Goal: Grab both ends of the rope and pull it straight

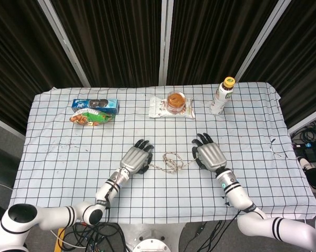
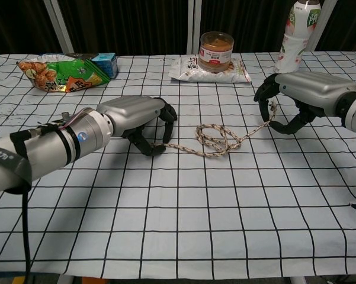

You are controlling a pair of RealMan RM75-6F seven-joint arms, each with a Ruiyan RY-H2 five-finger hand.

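Note:
A beige braided rope [image 1: 172, 160] lies in a loose coil [image 2: 216, 139] on the checked cloth between my two hands. My left hand [image 1: 135, 159] arches over the rope's left end [image 2: 173, 145]. Its thumb and a curled finger [image 2: 165, 127] meet on that end at the cloth. My right hand [image 1: 209, 156] holds the right end. In the chest view the rope rises off the table into the curled fingers of the right hand [image 2: 302, 94]. The strand between coil and right hand is slightly lifted.
At the back stand a drink bottle [image 1: 221, 96], a jar on a white packet [image 1: 175, 101], a blue biscuit box [image 1: 95, 104] and a green snack bag [image 1: 89, 118]. The tablecloth's front edge [image 2: 178, 275] is near.

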